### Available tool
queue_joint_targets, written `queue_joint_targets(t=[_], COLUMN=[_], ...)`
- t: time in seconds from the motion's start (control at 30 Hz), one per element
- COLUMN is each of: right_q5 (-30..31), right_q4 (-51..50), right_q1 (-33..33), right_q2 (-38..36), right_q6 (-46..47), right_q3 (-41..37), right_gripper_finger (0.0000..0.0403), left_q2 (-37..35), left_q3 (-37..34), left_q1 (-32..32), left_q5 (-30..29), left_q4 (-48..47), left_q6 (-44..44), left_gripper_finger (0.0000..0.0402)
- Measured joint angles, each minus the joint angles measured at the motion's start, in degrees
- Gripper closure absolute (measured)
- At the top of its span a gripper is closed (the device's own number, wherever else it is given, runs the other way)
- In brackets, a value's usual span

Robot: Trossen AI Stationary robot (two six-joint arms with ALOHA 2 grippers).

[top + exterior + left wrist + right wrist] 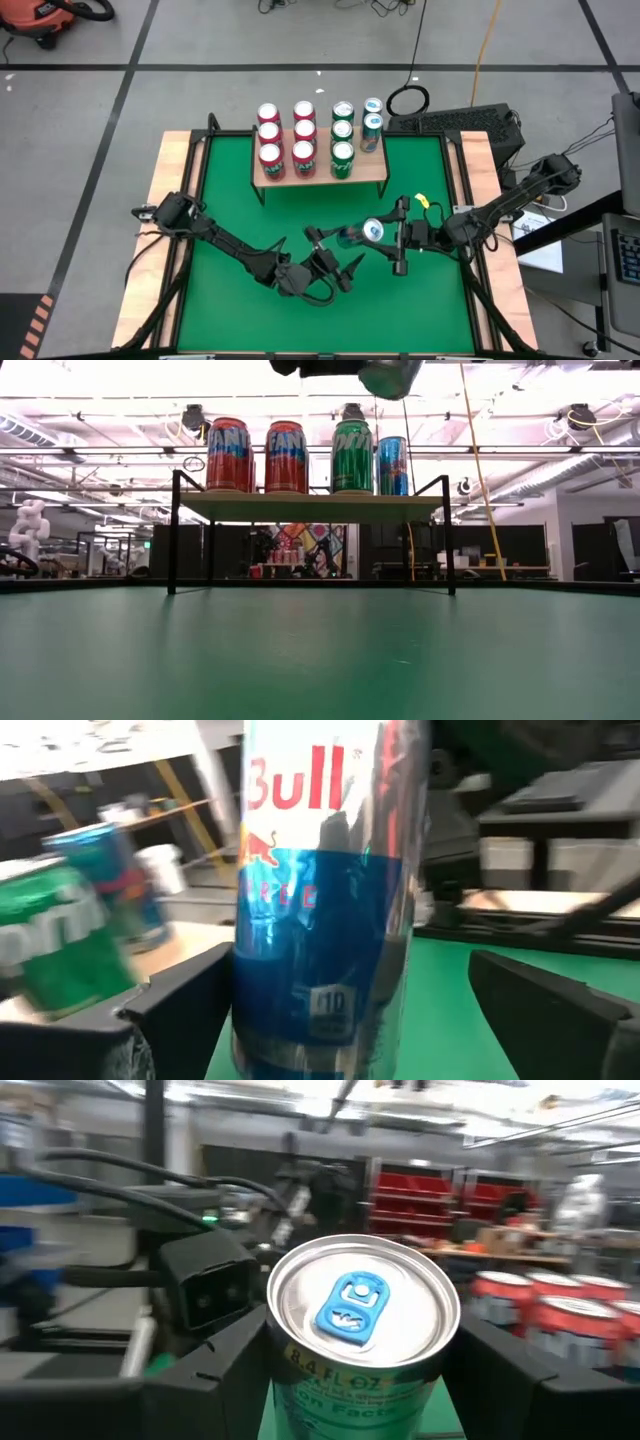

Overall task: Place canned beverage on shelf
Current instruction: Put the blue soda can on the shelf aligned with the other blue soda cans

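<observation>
A blue-and-silver canned beverage (352,237) hangs tilted above the green table (240,200), its top toward the right edge. My right gripper (372,234) is shut on it. My left gripper (340,970) stands open around the can's lower body (320,950), with a wide gap on one side. The can shows at the low view's top edge (390,375). The wooden shelf (370,168) stands on its black legs (173,530) at the table's far side, with red, green and blue cans on it. My right gripper pinches the can between its two fingers (215,1370), on opposite sides of the body just below the top rim (300,1350). It comes from the table's right side, about level. The can is lifted clear, and its top with the blue tab (352,1305) faces this wrist. My left gripper's one finger (185,1010) stands right beside the can's side; whether it touches, I cannot tell.
On the shelf stand several red cans (285,135), three green cans (342,130) and two blue cans (372,122), with bare board in front of the blue ones. A small yellow thing (424,200) is attached to my right arm near its gripper. The near half of the table is free.
</observation>
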Motion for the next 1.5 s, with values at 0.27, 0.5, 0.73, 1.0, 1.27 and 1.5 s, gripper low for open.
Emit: queue_joint_targets(t=[0.27, 0.5, 0.73, 1.0, 1.27, 1.5], right_q5=[-12.4, -16.1, -22.3, -28.6, -28.1, -28.0], right_q4=[-3.2, -3.1, -3.1, -4.2, -5.4, -5.3], right_q1=[0.0, 0.0, 0.0, 0.0, 0.0, 0.0], right_q2=[-2.4, -2.5, -2.5, -2.5, -2.5, -2.5], right_q6=[1.9, 1.4, -2.2, -5.7, -5.8, -6.4], right_q3=[0.0, 0.0, 0.0, 0.0, 0.0, 0.0], right_gripper_finger=[0.0171, 0.0171, 0.0170, 0.0167, 0.0166, 0.0166], left_q2=[0.0, 0.0, 0.0, 0.0, 0.0, 0.0], left_q3=[0.0, 0.0, 0.0, 0.0, 0.0, 0.0], left_q1=[-2.0, -3.4, -3.1, -2.9, -2.8, -2.7], left_q5=[8.5, 8.6, 11.5, 15.6, 15.7, 15.7], left_q4=[0.0, -0.2, -0.2, -0.2, -0.2, -0.2], left_q6=[-3.0, -6.0, -8.1, -8.3, -7.6, -8.6], left_gripper_finger=[0.0007, 0.0007, 0.0007, 0.0007, 0.0015, 0.0089])
